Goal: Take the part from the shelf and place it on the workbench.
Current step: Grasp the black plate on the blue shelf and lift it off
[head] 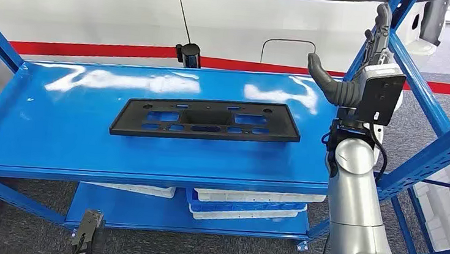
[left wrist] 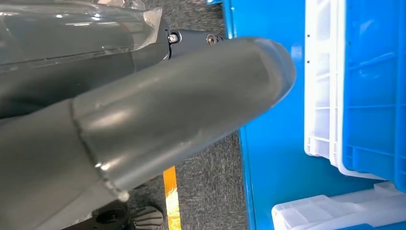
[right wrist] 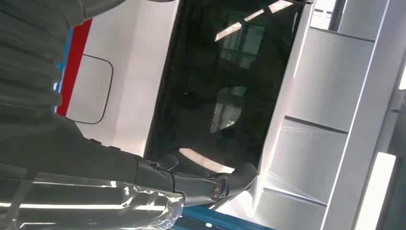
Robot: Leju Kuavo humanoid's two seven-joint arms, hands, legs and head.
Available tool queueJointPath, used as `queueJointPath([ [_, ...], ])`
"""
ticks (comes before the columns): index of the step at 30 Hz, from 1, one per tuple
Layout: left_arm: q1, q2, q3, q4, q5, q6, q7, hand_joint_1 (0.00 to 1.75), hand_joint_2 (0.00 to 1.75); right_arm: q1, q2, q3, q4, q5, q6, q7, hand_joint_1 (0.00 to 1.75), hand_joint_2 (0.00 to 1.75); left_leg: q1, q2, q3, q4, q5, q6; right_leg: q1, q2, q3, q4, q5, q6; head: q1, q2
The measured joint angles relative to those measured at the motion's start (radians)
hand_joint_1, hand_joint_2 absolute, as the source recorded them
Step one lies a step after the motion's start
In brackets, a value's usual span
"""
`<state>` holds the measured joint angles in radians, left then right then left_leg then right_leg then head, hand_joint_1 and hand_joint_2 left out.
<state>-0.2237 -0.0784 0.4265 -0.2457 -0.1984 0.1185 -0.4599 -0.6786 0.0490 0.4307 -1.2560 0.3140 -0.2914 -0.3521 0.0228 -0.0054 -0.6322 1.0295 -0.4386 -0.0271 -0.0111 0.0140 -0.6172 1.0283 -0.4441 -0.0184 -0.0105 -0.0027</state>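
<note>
The part (head: 204,120) is a flat black rectangular frame with several cut-outs. It lies in the middle of the blue shelf top (head: 57,124). My right hand (head: 360,65) is raised beside the shelf's right end, to the right of the part and above its level, with its thumb spread and fingers pointing up, holding nothing. In the right wrist view its dark fingers (right wrist: 215,184) stretch toward a vehicle window. My left hand (head: 86,238) hangs low in front of the shelf's lower level; its thick grey thumb (left wrist: 167,110) is extended and nothing is in it.
A white vehicle (head: 250,18) with a red stripe stands close behind the shelf. White and blue bins (head: 246,206) sit on the lower level, also seen as a white bin (left wrist: 325,96) beside a blue one (left wrist: 378,96). Blue shelf uprights (head: 429,157) rise at the right.
</note>
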Motion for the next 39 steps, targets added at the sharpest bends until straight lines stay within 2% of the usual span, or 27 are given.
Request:
queueJointPath([
  [2, 0.0, 0.001, -0.002, 0.001, 0.0, 0.0, 0.001, 0.0, 0.0, 0.0, 0.001, 0.0, 0.001, 0.0, 0.0, 0.0, 0.0, 1.75, -0.007, 0.001, -0.001, -0.001, -0.011, 0.007, -0.001, 0.0, 0.0, -0.002, 0.001, 0.005, -0.001, 0.0],
  [5, 0.001, 0.003, -0.004, 0.001, -0.006, 0.009, 0.009, 0.0, 0.0, 0.001, 0.001, 0.0, 0.003, 0.0, 0.001, -0.001, 0.0, 1.75, -0.016, 0.001, 0.008, -0.01, -0.007, 0.026, 0.005, -0.001, 0.002, -0.003, -0.005, 0.015, -0.001, 0.0],
  [7, 0.001, 0.004, -0.006, 0.002, -0.012, 0.018, 0.022, 0.0, 0.0, -0.001, 0.001, 0.0, 0.004, 0.0, 0.001, -0.001, 0.0, 1.75, -0.018, 0.0, 0.012, -0.014, -0.001, 0.026, 0.01, -0.002, 0.004, -0.003, -0.008, 0.015, 0.0, 0.0],
  [17, 0.002, 0.007, -0.006, 0.003, -0.019, 0.028, 0.042, 0.0, 0.0, -0.001, -0.004, 0.0, 0.003, 0.001, 0.0, -0.001, 0.0, 1.75, -0.024, -0.002, 0.013, -0.014, -0.002, 0.034, 0.008, -0.005, 0.011, -0.016, -0.004, 0.022, 0.0, 0.0],
  [20, 0.004, 0.008, -0.01, 0.004, -0.033, 0.052, 0.075, 0.0, 0.0, 0.001, -0.005, 0.001, 0.0, 0.007, 0.002, -0.001, 0.0, 1.75, -0.025, -0.002, 0.013, -0.013, -0.002, 0.035, 0.006, -0.004, 0.011, -0.017, -0.003, 0.024, -0.001, 0.0],
  [23, 0.015, 0.012, -0.028, 0.01, -0.071, 0.09, 0.181, 0.0, 0.0, 0.017, -0.011, 0.012, -0.025, 0.041, 0.024, 0.0, 0.0, 1.75, -0.024, -0.002, 0.013, -0.013, -0.002, 0.036, 0.004, -0.004, 0.011, -0.017, -0.002, 0.024, -0.001, 0.0],
  [27, 0.065, 0.018, -0.062, 0.03, -0.132, 0.114, 0.447, 0.0, 0.0, 0.068, -0.024, 0.071, -0.117, 0.149, 0.06, 0.029, 0.0, 1.75, -0.022, 0.001, 0.014, -0.014, -0.003, 0.036, 0.002, -0.004, 0.011, -0.017, -0.003, 0.024, -0.001, 0.0],
  [29, 0.106, 0.016, -0.076, 0.04, -0.144, 0.115, 0.544, 0.0, 0.0, 0.101, -0.037, 0.112, -0.172, 0.205, 0.065, 0.051, 0.0, 1.75, -0.021, 0.001, 0.015, -0.014, -0.003, 0.036, 0.001, -0.003, 0.01, -0.017, -0.004, 0.025, -0.001, 0.0],
  [32, 0.148, 0.01, -0.086, 0.049, -0.149, 0.112, 0.592, 0.0, 0.0, 0.135, -0.054, 0.157, -0.23, 0.243, 0.067, 0.067, 0.0, 1.75, -0.02, -0.001, 0.015, -0.014, -0.004, 0.036, 0.002, -0.005, 0.01, -0.017, -0.005, 0.027, -0.001, 0.0],
  [39, 0.162, -0.013, -0.105, 0.058, -0.17, 0.062, 0.748, 0.0, 0.0, 0.208, -0.099, 0.236, -0.307, 0.386, 0.097, 0.091, 0.0, 1.75, -0.019, -0.002, 0.016, -0.015, -0.004, 0.036, 0.002, -0.006, 0.012, -0.017, -0.005, 0.027, -0.001, 0.0],
])
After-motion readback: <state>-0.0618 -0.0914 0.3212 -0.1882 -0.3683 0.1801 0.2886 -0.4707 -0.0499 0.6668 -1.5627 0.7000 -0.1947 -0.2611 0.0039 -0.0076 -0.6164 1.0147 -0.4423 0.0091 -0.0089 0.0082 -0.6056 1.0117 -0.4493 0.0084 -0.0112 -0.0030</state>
